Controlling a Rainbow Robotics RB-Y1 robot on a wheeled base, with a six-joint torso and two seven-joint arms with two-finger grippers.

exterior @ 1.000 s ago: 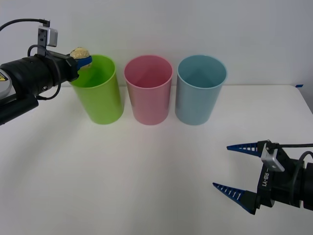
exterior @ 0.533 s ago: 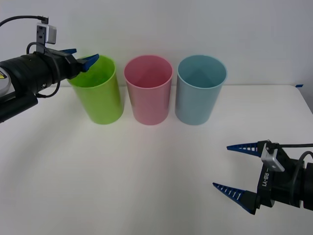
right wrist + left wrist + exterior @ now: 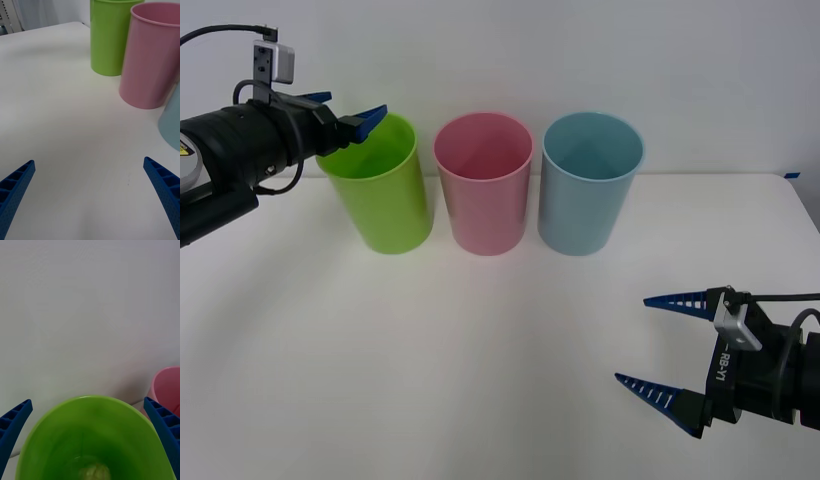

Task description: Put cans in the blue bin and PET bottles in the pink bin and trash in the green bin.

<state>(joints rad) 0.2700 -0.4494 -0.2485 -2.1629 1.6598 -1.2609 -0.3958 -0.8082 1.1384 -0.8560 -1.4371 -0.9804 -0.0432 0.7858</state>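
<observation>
From the front, we held our left gripper (image 3: 345, 108) spread and empty above the green bin (image 3: 377, 190); our right gripper (image 3: 658, 346) waited spread, low over the table (image 3: 480, 350). Its wrist view showed the pink bin (image 3: 152, 56) standing beside the green. In the left wrist view the trash (image 3: 93, 471) lay inside the green bin. We judged the drop done; next called for withdrawing.

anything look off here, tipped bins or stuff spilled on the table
Nothing stands out. The green bin, pink bin and blue bin stand upright in a row. The left gripper hangs open over the green bin; a pale lump lies inside.
</observation>
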